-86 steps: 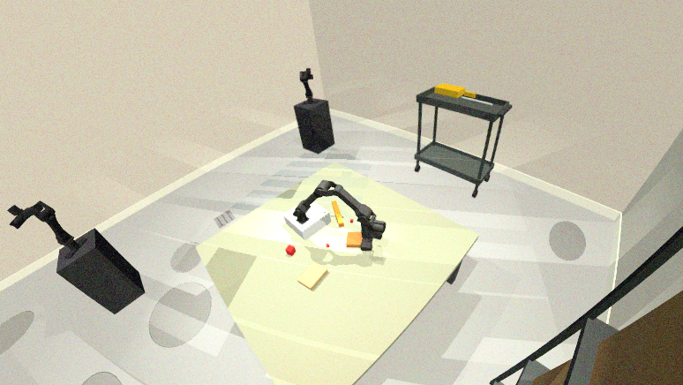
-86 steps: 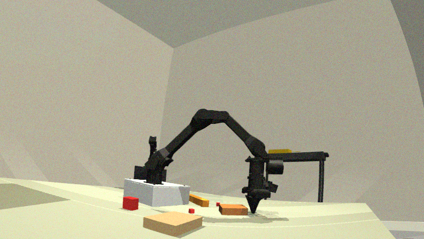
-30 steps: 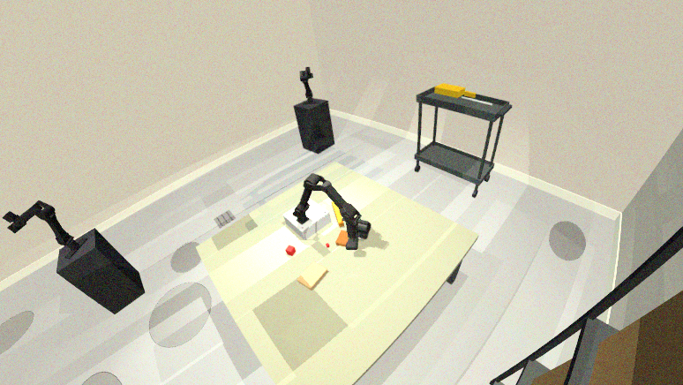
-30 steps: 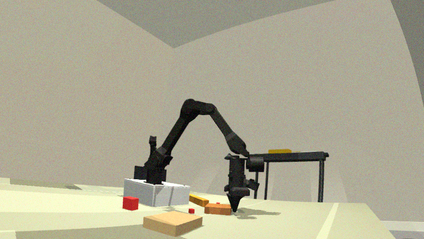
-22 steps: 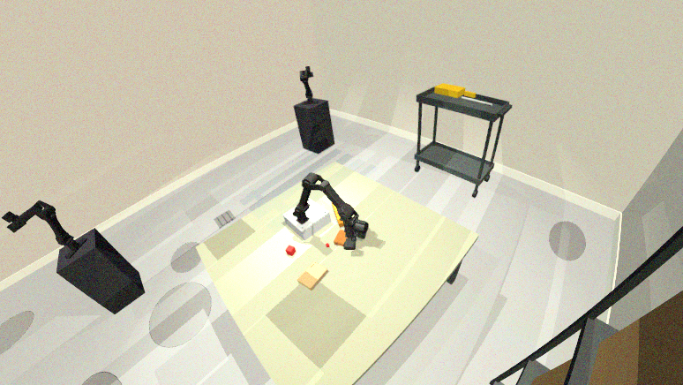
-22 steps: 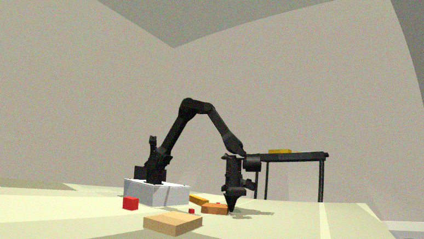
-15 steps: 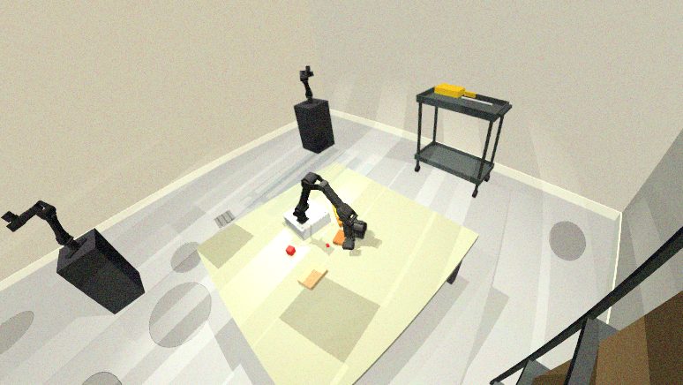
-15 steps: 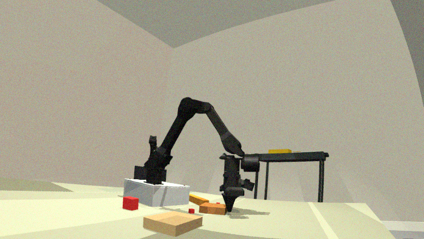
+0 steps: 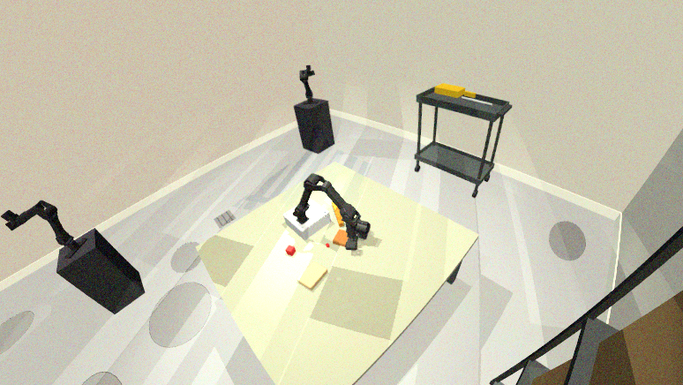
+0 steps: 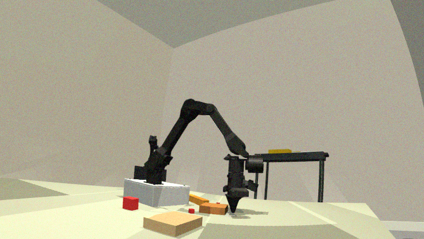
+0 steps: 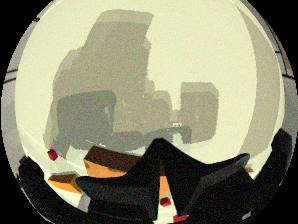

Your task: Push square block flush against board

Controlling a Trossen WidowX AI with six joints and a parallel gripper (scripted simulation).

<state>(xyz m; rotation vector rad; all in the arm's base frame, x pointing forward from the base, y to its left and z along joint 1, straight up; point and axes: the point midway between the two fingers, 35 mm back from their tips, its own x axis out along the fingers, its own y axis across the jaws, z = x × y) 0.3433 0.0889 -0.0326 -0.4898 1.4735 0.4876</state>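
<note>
The square block, orange (image 9: pixel 340 237) (image 10: pixel 213 208) (image 11: pixel 107 171), lies flat on the table. The board, a long yellow-orange bar (image 9: pixel 338 215) (image 10: pixel 198 199) (image 11: pixel 65 181), lies behind it, beside the white base. A narrow gap seems to show between them in the top view; the other views do not show whether they touch. My gripper (image 9: pixel 351 247) (image 10: pixel 233 211) (image 11: pixel 158 142) is shut and empty, pointing down, its tips low by the table beside the block's far side from the base. Contact with the block cannot be told. In the wrist view the fingers hide part of the block.
A tan flat block (image 9: pixel 312 275) (image 10: pixel 173 219) lies nearer the exterior camera. A small red cube (image 9: pixel 327 245) (image 10: pixel 191 211) (image 11: pixel 165 201) lies near the orange block. A larger red cube (image 9: pixel 290 250) (image 10: pixel 130 203) stands by the white base (image 9: pixel 305 228) (image 10: pixel 172 195). Another small red cube (image 10: pixel 218 203) (image 11: pixel 52 155) lies behind.
</note>
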